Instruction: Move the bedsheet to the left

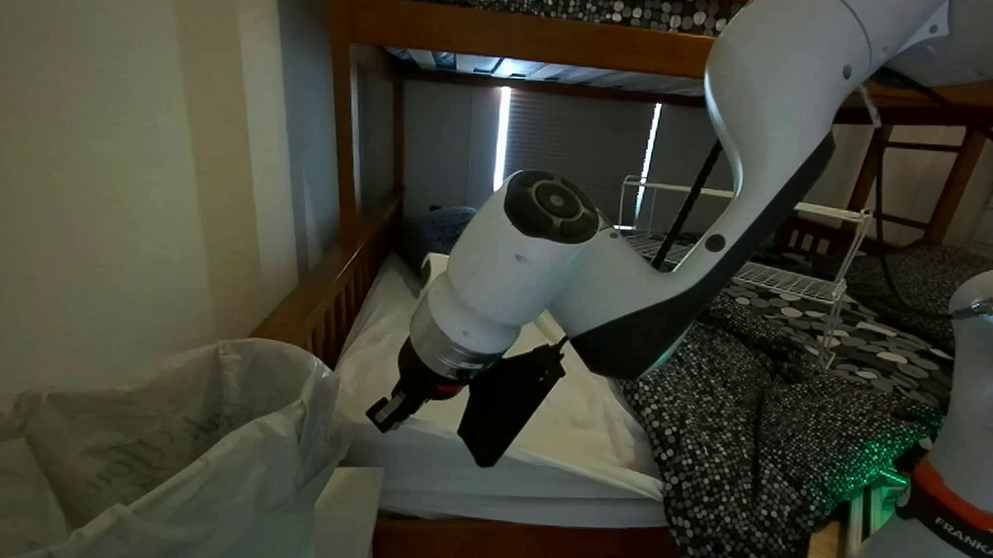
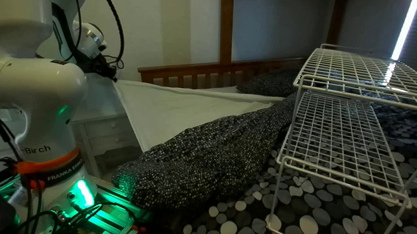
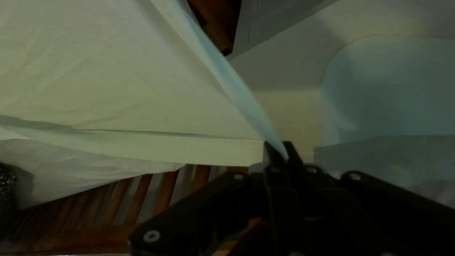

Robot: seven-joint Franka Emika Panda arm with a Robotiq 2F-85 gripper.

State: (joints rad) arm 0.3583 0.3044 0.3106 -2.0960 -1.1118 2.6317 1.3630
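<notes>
The white bedsheet (image 1: 591, 414) covers the lower bunk's mattress. In an exterior view, the bedsheet (image 2: 176, 116) is stretched from the bed out to my gripper (image 2: 114, 77), its corner raised and its edge taut. In the wrist view, folds of the bedsheet (image 3: 124, 81) run to a point between the two black fingertips of my gripper (image 3: 279, 151), which are closed on it. In an exterior view, my gripper (image 1: 383, 414) is beyond the mattress's near end, tilted down; its hold on the cloth is hard to make out there.
A dark patterned blanket (image 2: 207, 153) lies bunched beside the sheet. A white wire rack (image 2: 361, 73) stands on the bed. A wooden rail (image 2: 199, 66) runs along the wall. A bin with a plastic liner (image 1: 294, 412) stands near the gripper. The upper bunk (image 1: 538, 33) is overhead.
</notes>
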